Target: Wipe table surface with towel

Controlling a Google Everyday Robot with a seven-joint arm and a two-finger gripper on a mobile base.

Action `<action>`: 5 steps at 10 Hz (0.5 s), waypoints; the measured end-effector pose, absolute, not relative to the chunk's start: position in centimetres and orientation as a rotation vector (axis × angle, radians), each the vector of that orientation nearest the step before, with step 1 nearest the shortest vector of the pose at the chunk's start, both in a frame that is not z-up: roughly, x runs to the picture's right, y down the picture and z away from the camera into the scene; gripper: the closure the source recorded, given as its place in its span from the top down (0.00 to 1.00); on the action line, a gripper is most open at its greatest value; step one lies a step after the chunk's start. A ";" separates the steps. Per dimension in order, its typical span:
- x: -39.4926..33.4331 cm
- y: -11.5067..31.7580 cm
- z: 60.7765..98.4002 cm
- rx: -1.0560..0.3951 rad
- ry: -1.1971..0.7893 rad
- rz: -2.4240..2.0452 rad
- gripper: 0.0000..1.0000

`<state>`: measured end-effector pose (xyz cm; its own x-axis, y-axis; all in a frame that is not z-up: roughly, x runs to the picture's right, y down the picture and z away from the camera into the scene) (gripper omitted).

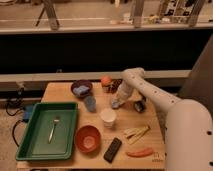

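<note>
Towel (115, 105), which I take to be the pale bluish wad, is right at the gripper (119, 99), just behind the white cup (108, 118). It is too small to show a long axis, and I cannot tell whether the gripper is clenched on it or released. I judge the wipe needs no reach, only pressure and a sideways sweep.

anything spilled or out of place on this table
Nothing looks spilled or tipped: the white cup and blue cup stand upright, and the fork lies inside the green tray. The gripper is low over the table behind the white cup, among crowded items.
</note>
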<state>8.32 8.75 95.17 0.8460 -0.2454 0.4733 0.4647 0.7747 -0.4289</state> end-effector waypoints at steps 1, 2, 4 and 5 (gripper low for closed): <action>7.1 9.1 95.2 -0.568 -0.426 -0.408 0.00; 5.7 9.8 95.0 -0.571 -0.453 -0.428 0.00; 5.1 11.4 93.7 -0.579 -0.482 -0.455 0.00; 5.5 12.5 92.5 -0.580 -0.489 -0.464 0.00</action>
